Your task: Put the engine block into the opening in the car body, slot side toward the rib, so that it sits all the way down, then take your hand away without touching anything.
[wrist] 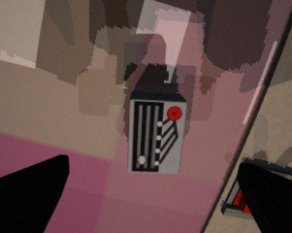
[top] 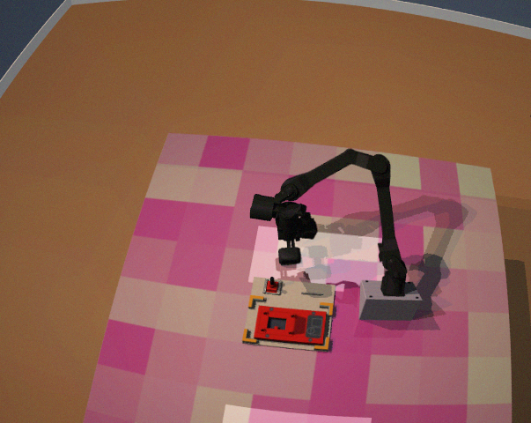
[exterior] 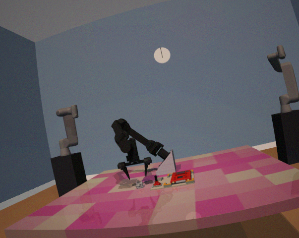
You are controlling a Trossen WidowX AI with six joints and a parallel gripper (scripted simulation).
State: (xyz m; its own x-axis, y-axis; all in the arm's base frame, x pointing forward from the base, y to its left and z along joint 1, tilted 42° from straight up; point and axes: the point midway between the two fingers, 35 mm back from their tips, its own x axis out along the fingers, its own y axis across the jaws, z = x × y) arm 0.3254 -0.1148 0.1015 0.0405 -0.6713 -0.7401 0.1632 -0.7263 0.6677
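From above, the black parallel-jaw gripper [top: 289, 249] hangs over the pink checkered mat [top: 183, 314], near the red car body [top: 289, 323], whose dark opening [top: 277, 322] looks unfilled. From the side, its fingers stand spread wide, pinching nothing. At the wrist, the grey ribbed engine block [wrist: 156, 136] lies on the mat between the fingertips; grasping, inserting and pushing down all seem left to do.

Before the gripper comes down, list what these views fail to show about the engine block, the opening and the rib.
- Engine block: wrist view shows only its top face; the underside is hidden. The top view hides it under the gripper.
- Car body opening: too small to see any rib, top or exterior.
- Fingers: bases cut off by the wrist frame's edge.
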